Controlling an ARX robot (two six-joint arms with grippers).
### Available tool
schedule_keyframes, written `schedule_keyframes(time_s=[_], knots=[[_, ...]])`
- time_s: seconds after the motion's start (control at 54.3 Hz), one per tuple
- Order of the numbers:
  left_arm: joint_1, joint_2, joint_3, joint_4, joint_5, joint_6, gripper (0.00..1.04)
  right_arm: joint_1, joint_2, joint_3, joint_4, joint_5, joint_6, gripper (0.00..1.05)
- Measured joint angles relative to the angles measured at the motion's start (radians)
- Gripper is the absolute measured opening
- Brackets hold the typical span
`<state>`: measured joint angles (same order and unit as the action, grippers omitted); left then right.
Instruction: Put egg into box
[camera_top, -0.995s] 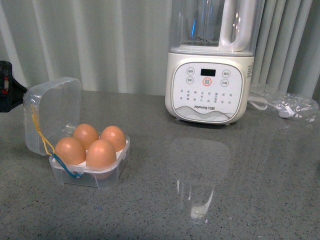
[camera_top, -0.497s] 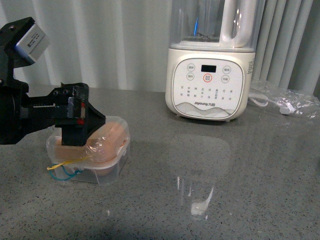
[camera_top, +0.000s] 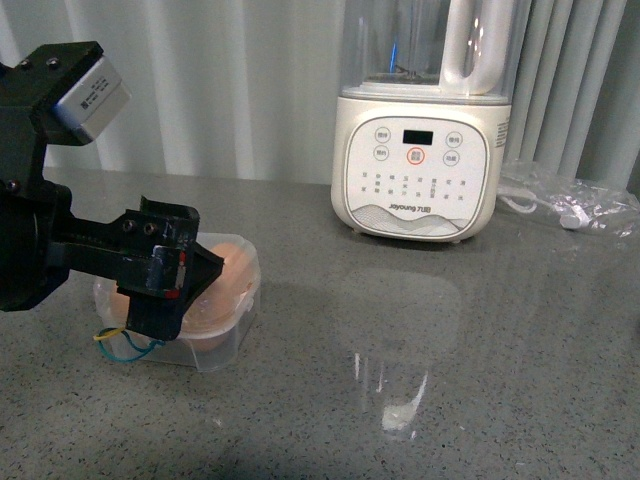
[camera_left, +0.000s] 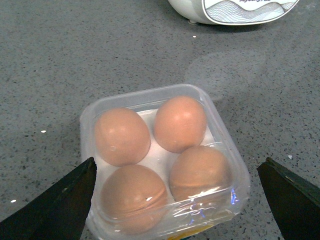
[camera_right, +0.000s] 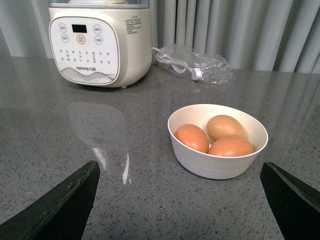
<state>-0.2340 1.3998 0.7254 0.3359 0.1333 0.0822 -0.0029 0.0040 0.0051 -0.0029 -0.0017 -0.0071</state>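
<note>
The clear plastic box (camera_top: 228, 305) sits on the grey counter at the left, its rounded lid down. In the left wrist view the box (camera_left: 90, 117) holds an orange-brown egg in every cell; one egg (camera_left: 180, 122) looks just like the others. The yellow and blue loops (camera_top: 118, 340) hang loose at its front. My left gripper (camera_top: 165, 285) hovers right over the box, open and empty. In its own view the left gripper (camera_left: 177, 165) has a finger (camera_left: 60, 205) on either side of the box. My right gripper (camera_right: 179, 165) is open and empty, out of the front view.
A large white blender base (camera_top: 420, 160) stands at the back centre, with a plastic bag holding a cable (camera_top: 570, 205) to its right. In the right wrist view a white bowl (camera_right: 220, 167) with three more eggs (camera_right: 191, 137) sits just ahead of the right gripper.
A second ago the lid stood open and the left arm was at the far left edge. The arm has moved in over the box and the lid is now down.
</note>
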Motion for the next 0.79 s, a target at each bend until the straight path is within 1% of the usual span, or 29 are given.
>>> schedule_keyframes(time_s=[0.166,0.295,0.424,0.553,0.663,0.792], knots=[[0.056,-0.077,0.000,-0.055,0.023,0.026,0.98,0.000,0.000,0.000,0.000,0.000,0.000,0.98],[0.137,-0.198,0.003,-0.134,0.029,0.049,0.98,0.000,0.000,0.000,0.000,0.000,0.000,0.98],[0.217,-0.304,0.003,-0.228,0.056,0.076,0.98,0.000,0.000,0.000,0.000,0.000,0.000,0.98],[0.288,-0.400,0.002,-0.314,0.108,0.124,0.98,0.000,0.000,0.000,0.000,0.000,0.000,0.98],[0.357,-0.502,-0.018,-0.392,0.184,0.182,0.98,0.000,0.000,0.000,0.000,0.000,0.000,0.98],[0.415,-0.579,-0.036,-0.444,0.233,0.233,0.98,0.000,0.000,0.000,0.000,0.000,0.000,0.98]])
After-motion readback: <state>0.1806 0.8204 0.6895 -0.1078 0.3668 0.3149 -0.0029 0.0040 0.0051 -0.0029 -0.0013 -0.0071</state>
